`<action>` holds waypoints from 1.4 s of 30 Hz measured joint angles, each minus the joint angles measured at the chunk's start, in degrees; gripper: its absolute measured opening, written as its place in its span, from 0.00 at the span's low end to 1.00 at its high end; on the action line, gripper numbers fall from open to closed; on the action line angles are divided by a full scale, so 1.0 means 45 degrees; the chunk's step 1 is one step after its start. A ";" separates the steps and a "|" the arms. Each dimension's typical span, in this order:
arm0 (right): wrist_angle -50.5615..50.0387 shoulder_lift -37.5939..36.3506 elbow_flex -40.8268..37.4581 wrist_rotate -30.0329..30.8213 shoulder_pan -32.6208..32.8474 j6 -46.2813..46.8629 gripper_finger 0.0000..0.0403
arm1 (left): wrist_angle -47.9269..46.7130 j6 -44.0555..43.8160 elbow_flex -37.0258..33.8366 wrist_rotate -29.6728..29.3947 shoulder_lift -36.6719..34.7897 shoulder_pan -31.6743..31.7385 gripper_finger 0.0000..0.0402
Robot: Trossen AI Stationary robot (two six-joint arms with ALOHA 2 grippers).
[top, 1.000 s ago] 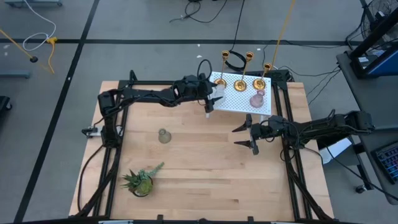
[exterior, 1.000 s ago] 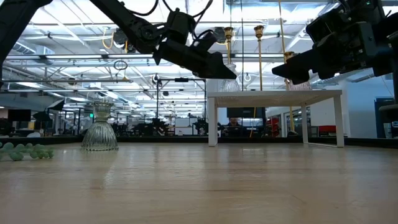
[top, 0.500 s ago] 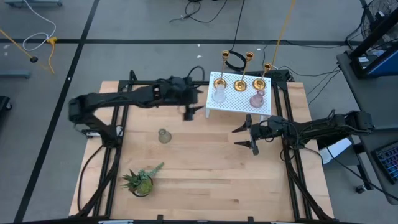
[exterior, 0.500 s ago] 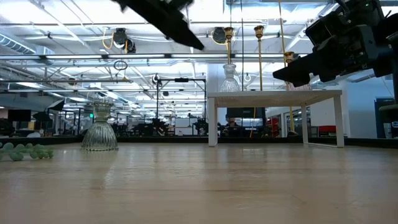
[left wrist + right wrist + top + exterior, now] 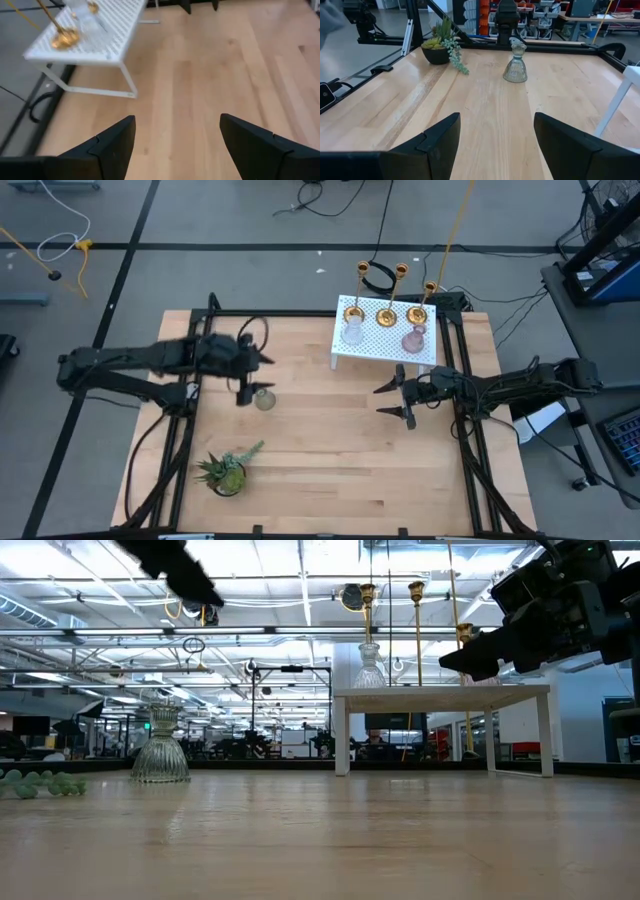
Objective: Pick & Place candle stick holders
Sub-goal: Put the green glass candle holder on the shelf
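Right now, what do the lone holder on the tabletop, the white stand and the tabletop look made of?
The lone holder: ribbed, see-through greenish-grey, likely glass. White stand: dotted with small holes, probably painted perforated metal, possibly plastic. Tabletop: pale strips with visible grain, apparently wood.

No readable text, label, brand, number or sign appears in any of the four views. The wooden table [image 5: 330, 450], the white perforated stand [image 5: 385, 338] and the candle stick holders [image 5: 386, 314] carry no markings that can be made out. The two dark arms show no legible lettering. In the low view, the room behind the table holds lights, beams and equipment, but nothing there can be read.
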 joint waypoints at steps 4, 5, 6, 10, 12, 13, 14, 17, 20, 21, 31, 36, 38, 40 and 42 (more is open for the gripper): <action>-0.0005 0.0000 0.0000 -0.0005 0.0000 0.0000 0.61 | 0.2105 -0.1271 -0.3098 -0.0024 -0.1583 -0.0427 0.73; -0.0005 0.0000 0.0000 -0.0001 0.0000 -0.0017 0.61 | 0.2460 -0.1763 -0.3802 -0.0019 -0.1865 -0.0500 0.73; 0.0000 0.0000 0.0000 -0.0005 0.0000 -0.0064 0.61 | 0.2782 -0.2243 -0.4459 -0.0021 -0.2110 -0.0573 0.73; 0.0005 0.0000 0.0000 -0.0001 0.0000 -0.0350 0.61 | 0.4113 -0.2061 -0.6239 -0.0122 -0.2709 -0.0680 0.73; 0.0024 0.0000 0.0000 -0.0004 0.0000 -0.0401 0.61 | 0.4473 -0.1986 -0.6755 -0.0361 -0.2782 -0.0680 0.73; 0.0068 -0.0002 0.0000 0.0000 0.0000 -0.0410 0.61 | 0.4527 -0.2025 -0.6939 -0.0442 -0.2782 -0.0680 0.73; 0.0103 0.0000 0.0000 0.0000 0.0000 -0.0433 0.61 | 0.4586 -0.2031 -0.7076 -0.0570 -0.2782 -0.0675 0.73; 0.0102 -0.0005 0.0000 -0.0005 0.0000 -0.0630 0.61 | 0.4684 -0.2157 -0.7392 -0.1027 -0.2786 -0.0675 0.73; 0.0102 -0.0005 0.0000 -0.0005 0.0000 -0.0858 0.61 | 0.4677 -0.2464 -0.7776 -0.1130 -0.2786 -0.0680 0.73; 0.0102 -0.0001 0.0000 -0.0005 0.0000 -0.0991 0.61 | 0.4802 -0.2502 -0.7910 -0.1053 -0.2786 -0.0675 0.73; 0.0106 -0.0005 0.0000 -0.0005 0.0000 -0.1911 0.61 | 0.8361 -0.2604 -1.0060 -0.1496 -0.2782 -0.0670 0.73; 0.0104 -0.0005 0.0000 -0.0005 0.0000 -0.2105 0.61 | 0.9110 -0.2738 -1.0795 -0.1477 -0.2782 -0.0675 0.73; 0.0106 -0.0005 0.0000 -0.0005 0.0000 -0.2149 0.61 | 0.9097 -0.3164 -1.1051 -0.1472 -0.2782 -0.0676 0.73; 0.0103 -0.0005 0.0000 -0.0009 0.0000 -0.2152 0.61 | 0.9099 -0.3769 -1.1242 -0.1467 -0.2782 -0.0675 0.73; 0.0107 0.0000 0.0000 -0.0005 0.0000 -0.2152 0.61 | 0.9065 -0.4600 -1.1335 -0.1429 -0.2782 -0.0680 0.73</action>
